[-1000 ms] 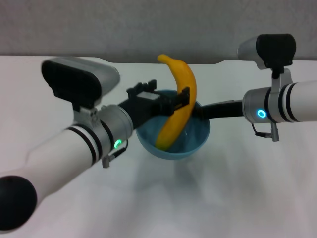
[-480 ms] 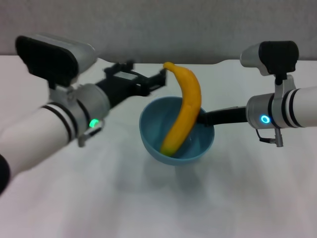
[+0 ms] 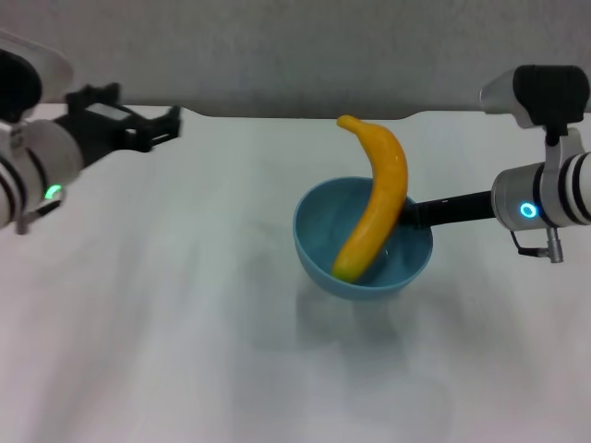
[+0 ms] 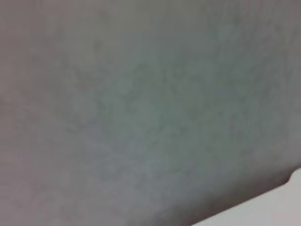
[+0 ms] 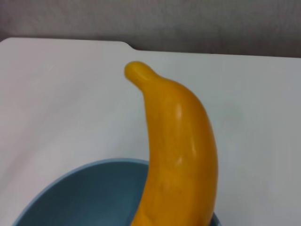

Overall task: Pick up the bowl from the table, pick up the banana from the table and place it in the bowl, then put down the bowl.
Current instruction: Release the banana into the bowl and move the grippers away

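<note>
1. Banana point(image 3: 374, 205) leans in the bowl point(image 3: 362, 240): its lower end sits down inside, and its upper end sticks up past the far rim, so its long axis runs steeply upward and away from me.
2. The bowl appears lifted above the tabletop point(image 3: 185, 323), judging by the soft shadow under it.
3. My right gripper point(image 3: 414, 214) reaches in from the right and meets the bowl's right rim beside the banana; I take it to be clamped on that rim, though the fingers are mostly hidden.
4. My left gripper point(image 3: 138, 125) is well apart at the far left, fingers spread and empty.
5. Setting the bowl down falls to my right arm: straight down, keeping it level, since the tall banana could tip out.
</note>
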Robot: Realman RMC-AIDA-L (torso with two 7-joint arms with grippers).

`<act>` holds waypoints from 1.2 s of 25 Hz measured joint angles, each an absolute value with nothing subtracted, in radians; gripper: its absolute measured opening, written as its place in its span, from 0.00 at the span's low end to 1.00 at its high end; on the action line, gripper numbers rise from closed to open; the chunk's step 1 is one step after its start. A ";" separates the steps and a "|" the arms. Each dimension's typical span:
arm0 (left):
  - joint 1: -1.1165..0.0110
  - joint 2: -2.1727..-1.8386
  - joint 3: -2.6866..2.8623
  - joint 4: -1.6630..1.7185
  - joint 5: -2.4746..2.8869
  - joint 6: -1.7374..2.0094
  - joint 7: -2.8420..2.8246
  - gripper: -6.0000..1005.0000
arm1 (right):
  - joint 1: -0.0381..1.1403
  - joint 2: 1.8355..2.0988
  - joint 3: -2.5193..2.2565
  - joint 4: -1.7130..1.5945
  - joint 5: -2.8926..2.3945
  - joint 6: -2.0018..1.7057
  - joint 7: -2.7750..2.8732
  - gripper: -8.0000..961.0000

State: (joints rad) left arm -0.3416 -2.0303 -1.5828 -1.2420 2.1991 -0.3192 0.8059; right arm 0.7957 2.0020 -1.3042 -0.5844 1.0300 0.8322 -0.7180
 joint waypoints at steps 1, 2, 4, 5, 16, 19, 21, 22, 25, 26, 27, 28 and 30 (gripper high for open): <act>-0.343 -2.031 -1.600 -1.241 2.236 -0.333 0.793 0.89 | 0.805 2.001 -1.290 -0.584 1.011 0.855 -0.717 0.04; -0.348 -2.031 -1.620 -1.239 2.281 -0.359 0.767 0.89 | 0.805 2.001 -1.290 -0.584 1.011 0.855 -0.717 0.04; -0.362 -2.032 -1.651 -1.232 2.359 -0.409 0.705 0.89 | 0.823 2.001 -1.284 -0.576 0.991 0.871 -0.714 0.04; -0.374 -2.031 -1.669 -1.223 2.406 -0.440 0.664 0.89 | 0.832 2.001 -1.284 -0.570 0.982 0.874 -0.712 0.04; -0.450 -2.032 -1.691 -1.173 2.696 -0.539 0.420 0.89 | 0.890 2.013 -1.295 -0.491 0.971 0.879 -0.710 0.04; -0.447 -2.033 -1.677 -1.173 2.690 -0.525 0.413 0.89 | 0.887 2.019 -1.299 -0.463 0.976 0.873 -0.716 0.05; -0.443 -2.033 -1.673 -1.172 2.689 -0.515 0.403 0.89 | 0.886 2.022 -1.314 -0.451 0.980 0.864 -0.718 0.05; -0.441 -2.033 -1.671 -1.170 2.689 -0.510 0.398 0.89 | 0.884 2.023 -1.323 -0.448 0.982 0.862 -0.718 0.05; -0.437 -2.033 -1.669 -1.163 2.689 -0.502 0.383 0.89 | 0.873 2.026 -1.334 -0.443 0.984 0.857 -0.719 0.05; -0.437 -2.034 -1.669 -1.160 2.689 -0.501 0.378 0.89 | 0.870 2.027 -1.335 -0.443 0.984 0.855 -0.719 0.05; -0.437 -2.034 -1.669 -1.159 2.688 -0.501 0.373 0.89 | 0.866 2.028 -1.335 -0.443 0.985 0.852 -0.720 0.05; -0.436 -2.034 -1.667 -1.159 2.685 -0.500 0.370 0.89 | 0.862 2.029 -1.335 -0.443 0.985 0.851 -0.720 0.05; -0.434 -2.034 -1.660 -1.158 2.671 -0.497 0.365 0.89 | 0.855 2.030 -1.335 -0.440 0.985 0.849 -0.720 0.05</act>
